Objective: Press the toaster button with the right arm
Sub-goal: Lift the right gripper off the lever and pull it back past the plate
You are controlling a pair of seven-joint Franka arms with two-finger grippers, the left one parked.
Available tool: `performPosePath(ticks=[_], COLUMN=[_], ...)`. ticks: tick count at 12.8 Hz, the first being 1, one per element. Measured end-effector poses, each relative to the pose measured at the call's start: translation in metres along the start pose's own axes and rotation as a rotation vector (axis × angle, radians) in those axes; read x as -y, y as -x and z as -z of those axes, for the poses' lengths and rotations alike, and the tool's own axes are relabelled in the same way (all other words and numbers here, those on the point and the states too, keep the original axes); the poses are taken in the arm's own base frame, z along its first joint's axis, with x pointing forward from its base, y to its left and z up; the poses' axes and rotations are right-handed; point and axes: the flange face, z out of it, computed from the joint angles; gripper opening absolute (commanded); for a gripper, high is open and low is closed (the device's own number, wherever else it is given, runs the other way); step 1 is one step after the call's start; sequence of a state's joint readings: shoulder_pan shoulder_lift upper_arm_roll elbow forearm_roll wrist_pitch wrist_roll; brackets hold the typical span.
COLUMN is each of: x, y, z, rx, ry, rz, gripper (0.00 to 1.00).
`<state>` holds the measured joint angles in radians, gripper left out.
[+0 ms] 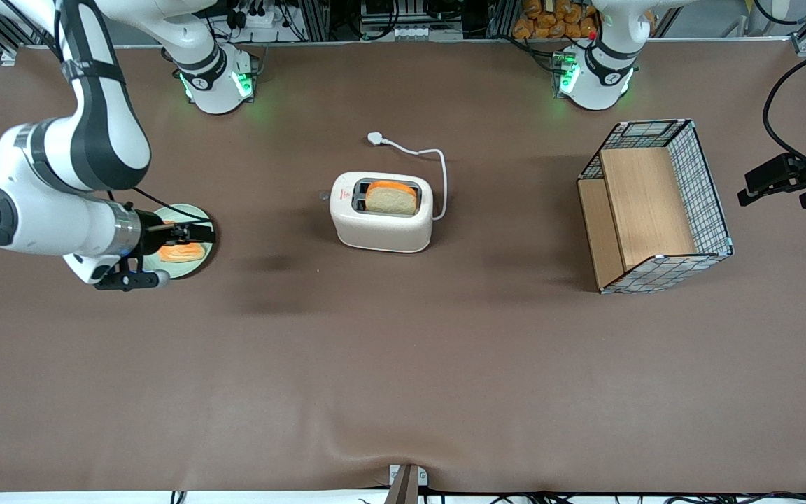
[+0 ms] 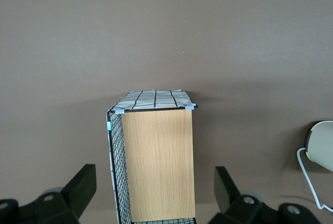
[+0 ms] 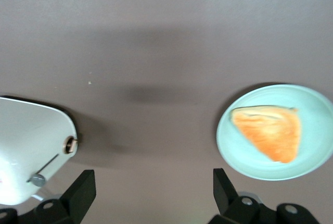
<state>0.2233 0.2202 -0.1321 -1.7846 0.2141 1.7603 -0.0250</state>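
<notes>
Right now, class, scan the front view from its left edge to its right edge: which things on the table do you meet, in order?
The right arm's gripper, jaws open above the plate of bread → toaster with a slice in its slot → toaster cord → wire basket.

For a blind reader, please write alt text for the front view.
The right arm's pincer hangs open over a plate holding a bread slice, well apart from the toaster, which has bread in a slot.

We see a wire basket (image 2: 156, 156) with a wooden panel on the brown surface (image 2: 156, 31) — the toaster (image 2: 322, 151) to one side of it.
</notes>
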Motion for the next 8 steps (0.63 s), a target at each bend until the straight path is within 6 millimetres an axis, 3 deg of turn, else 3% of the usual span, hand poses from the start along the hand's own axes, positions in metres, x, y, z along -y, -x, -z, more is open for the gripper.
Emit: performPosePath(ticks=[4, 8], x=[-0.045, -0.084], y=[0.016, 0.045], z=[0.046, 0.097], rx=[-0.077, -0.154], ry=[0.051, 0.118], rz=[0.002, -0.029], gripper=[1.0, 1.0])
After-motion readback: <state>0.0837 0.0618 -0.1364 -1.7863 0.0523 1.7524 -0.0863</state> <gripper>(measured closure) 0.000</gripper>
